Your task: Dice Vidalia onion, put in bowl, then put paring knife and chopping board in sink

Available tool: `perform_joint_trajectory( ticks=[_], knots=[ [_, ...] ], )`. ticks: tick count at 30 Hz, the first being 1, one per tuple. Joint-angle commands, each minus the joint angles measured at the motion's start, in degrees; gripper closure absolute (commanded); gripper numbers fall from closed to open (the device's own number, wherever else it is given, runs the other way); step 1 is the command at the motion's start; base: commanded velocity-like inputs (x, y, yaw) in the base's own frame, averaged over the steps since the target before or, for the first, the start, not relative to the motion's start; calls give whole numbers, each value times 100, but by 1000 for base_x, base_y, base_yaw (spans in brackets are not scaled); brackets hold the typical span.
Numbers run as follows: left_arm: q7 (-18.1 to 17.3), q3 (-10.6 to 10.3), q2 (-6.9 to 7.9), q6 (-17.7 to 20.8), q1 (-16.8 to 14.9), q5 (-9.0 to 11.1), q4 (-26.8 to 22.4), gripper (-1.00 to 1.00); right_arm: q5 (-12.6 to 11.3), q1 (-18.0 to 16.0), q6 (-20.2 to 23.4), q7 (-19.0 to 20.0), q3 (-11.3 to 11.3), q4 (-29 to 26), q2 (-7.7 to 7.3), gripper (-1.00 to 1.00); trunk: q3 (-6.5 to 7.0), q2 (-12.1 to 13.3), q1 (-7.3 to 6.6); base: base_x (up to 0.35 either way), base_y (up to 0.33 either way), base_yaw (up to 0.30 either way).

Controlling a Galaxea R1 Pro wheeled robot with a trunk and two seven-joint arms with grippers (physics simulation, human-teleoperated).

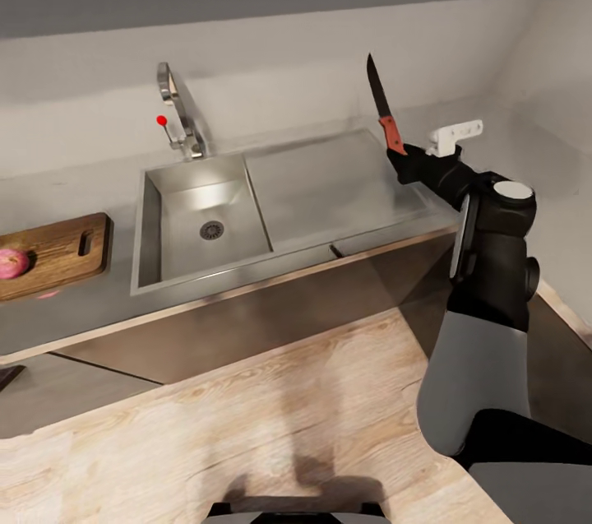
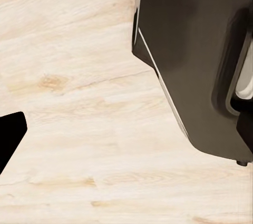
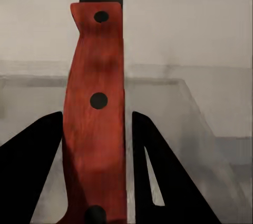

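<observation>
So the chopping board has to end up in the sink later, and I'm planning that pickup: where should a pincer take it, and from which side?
Probably by the short end with the slot-shaped handle hole. The chopping board lies flat on the countertop with that end toward the sink, and the Vidalia onion sits at the far end. Come from the sink side, over that edge.

We note a red handle with black rivets and a dark blade on the paring knife point(image 1: 385, 108). The Vidalia onion point(image 1: 12, 262) is pinkish-red; the chopping board point(image 1: 62, 252) is brown with wood grain. We see a grey metallic sink point(image 1: 197, 220), its chrome tap point(image 1: 177, 108) bearing a red knob point(image 1: 162, 120). The countertop point(image 1: 74, 318) is glossy grey. The floor point(image 1: 247, 425) is pale wood-grain plank.
</observation>
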Motion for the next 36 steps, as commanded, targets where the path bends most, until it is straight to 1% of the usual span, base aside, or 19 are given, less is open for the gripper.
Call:
perform_joint_trajectory(
  ticks=[1, 3, 5, 7, 8, 9, 13, 15, 17, 18, 22, 25, 27, 28, 30, 31, 35, 36],
  knots=[
    [52, -48, 10, -14, 1, 38, -15, -100, -117, 31, -82, 57, -21, -85, 6, 100, 1, -9, 4, 0, 0, 127],
    [52, -48, 10, -15, 1, 38, -12, -100, -225, 148, -141, 58, -28, -179, 6, 100, 18, -9, 4, 0, 0, 127],
    [52, -48, 10, -17, 1, 38, -6, -100, -275, 313, -176, 73, -99, -262, 6, 100, 36, -9, 4, 0, 0, 127],
    [52, -48, 6, -16, 1, 38, -4, -100, -298, 398, -194, 130, -284, -312, 6, 100, 53, -9, 4, 0, 0, 126],
    [52, -48, 5, -15, 1, 38, -3, -100, -302, 410, -196, 157, -334, -320, 6, 100, 62, -9, 4, 0, 0, 126],
    [52, -48, -6, -14, 1, 38, -2, -100, -310, 433, -202, 286, -463, -336, 6, 100, 70, -9, 4, 0, 0, 126],
    [52, -48, -28, -17, 1, 38, 3, -100, -311, 456, -280, 677, -640, -346, 6, 100, 105, -9, 4, 0, 0, 126],
    [52, -48, -31, -18, 1, 38, 5, -100, -310, 464, -367, 759, -749, -346, 6, 100, 122, -9, 4, 0, 0, 126],
    [52, -48, -33, -18, 1, 38, 6, -100, -312, 490, -497, 816, -923, -346, 6, 100, 140, -9, 4, 0, 0, 126],
    [52, -48, -33, -18, 1, 38, 7, -100, -316, 544, -583, 840, -1051, -346, 6, 100, 148, -9, 4, 0, 0, 126],
    [52, -48, -34, -17, 1, 38, 7, -100, -318, 612, -642, 926, -1164, -346, 6, 100, 183, -9, 4, 0, 0, 124],
    [52, -48, -31, -20, 1, 38, 7, -100, -314, 629, -651, 1225, -1242, -346, 6, 100, 209, -9, 4, 0, 0, 120],
    [52, -48, -27, -21, 1, 38, 7, -100, -314, 643, -681, 1438, -1505, -346, 6, 100, 226, -9, 4, 0, 0, 119],
    [52, -48, -26, -21, 1, 38, 7, -100, -315, 648, -700, 1471, -1570, -346, 6, 100, 235, -9, 4, 0, 0, 119],
    [52, -48, -26, -21, 1, 38, 7, -100, -315, 660, -817, 1603, -1783, -346, 6, 100, 252, -9, 4, 0, 0, 119],
    [52, -47, -25, -21, 1, 38, 7, -100, -312, 667, -915, 1724, -1873, -346, 6, 100, 261, -9, 4, 0, 0, 119],
    [52, -48, -25, -21, 1, 38, 44, -100, -312, 773, -1034, 1993, -2067, -346, 6, 100, 296, -9, 4, 0, 0, 119],
    [52, -48, -25, -21, 1, 38, 59, -100, -314, 796, -1046, 2053, -2172, -346, 6, 100, 305, -9, 4, 0, 0, 119]
  ],
)
